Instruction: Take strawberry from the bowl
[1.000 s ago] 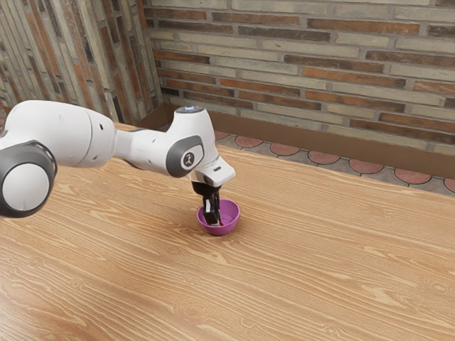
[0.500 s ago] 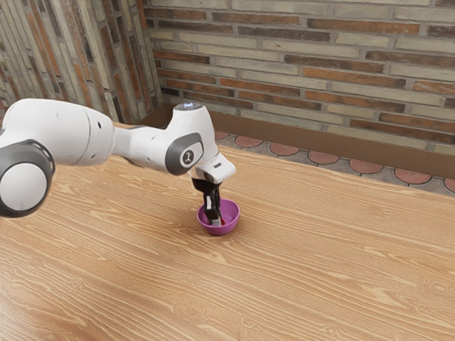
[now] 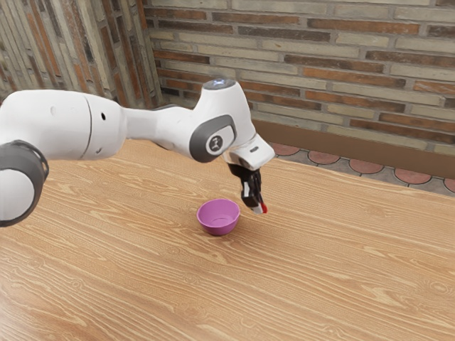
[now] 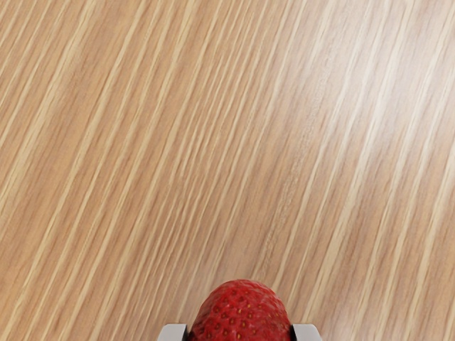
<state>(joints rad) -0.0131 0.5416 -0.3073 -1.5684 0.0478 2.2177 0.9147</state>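
No legible text or signs.

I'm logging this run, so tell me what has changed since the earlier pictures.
The gripper has risen out of the bowl and moved toward the exterior view's right. The strawberry, down in the bowl before, is now out, held between the fingers. The bowl stayed put on the table.

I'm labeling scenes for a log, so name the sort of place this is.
Probably a simulated room, perhaps a kitchen or dining area: a wood-grained table, a brick wall and a floor with round reddish tiles.
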